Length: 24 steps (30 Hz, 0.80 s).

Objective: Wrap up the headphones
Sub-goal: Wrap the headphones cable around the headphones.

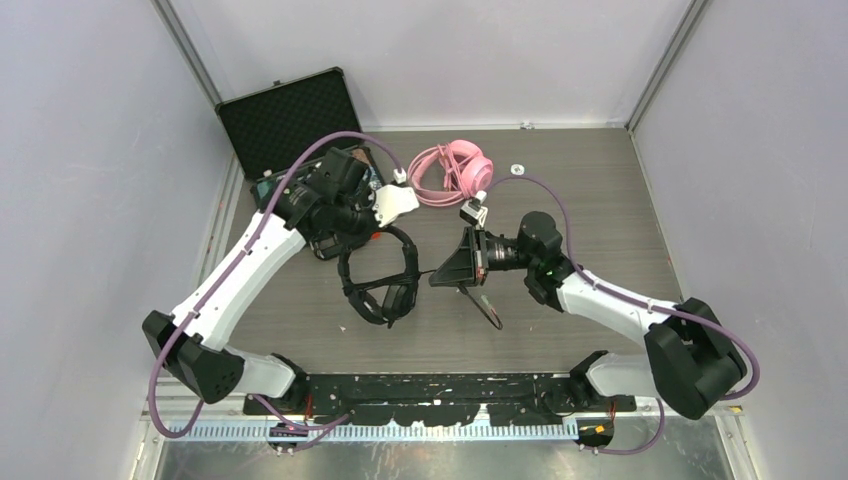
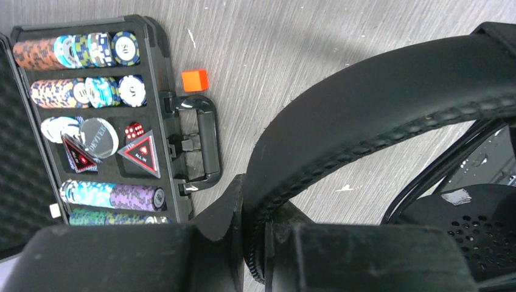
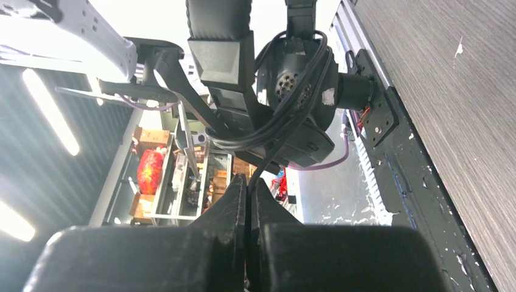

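Black headset (image 1: 398, 298): band (image 2: 377, 91) clamped in left gripper (image 2: 258, 207), cable (image 3: 243, 143) pinched in right gripper (image 3: 249, 185); one pink headset (image 1: 465, 165) beyond both, overhead view only.

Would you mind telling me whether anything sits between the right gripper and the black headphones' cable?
Nothing visible does: the right gripper is shut on the thin black cable, while the left gripper clamps the black headphones by the band.

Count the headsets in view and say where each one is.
2. The black headset is at the middle of the table; the pink headset lies near its far edge. None seems hidden.
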### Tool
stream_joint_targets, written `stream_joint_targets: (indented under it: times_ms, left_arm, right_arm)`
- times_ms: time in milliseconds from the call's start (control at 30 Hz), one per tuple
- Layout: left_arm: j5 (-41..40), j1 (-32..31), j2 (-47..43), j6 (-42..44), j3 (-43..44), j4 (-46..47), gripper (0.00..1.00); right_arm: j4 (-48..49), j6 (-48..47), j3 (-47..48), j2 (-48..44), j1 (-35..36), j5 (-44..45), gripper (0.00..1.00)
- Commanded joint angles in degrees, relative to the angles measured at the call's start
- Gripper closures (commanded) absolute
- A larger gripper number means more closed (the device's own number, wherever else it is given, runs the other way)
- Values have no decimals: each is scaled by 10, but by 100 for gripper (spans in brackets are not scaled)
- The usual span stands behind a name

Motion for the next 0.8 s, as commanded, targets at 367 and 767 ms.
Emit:
stream_joint_targets:
  times_ms: [367, 767]
  left_arm:
    - [-198, -25, -34, -59, -68, 62, 100]
    - [-325, -25, 18, -258, -42, 5, 100]
  right_arm:
    - [424, 301, 4, 138, 17, 90, 94]
    - [386, 278, 6, 169, 17, 143, 85]
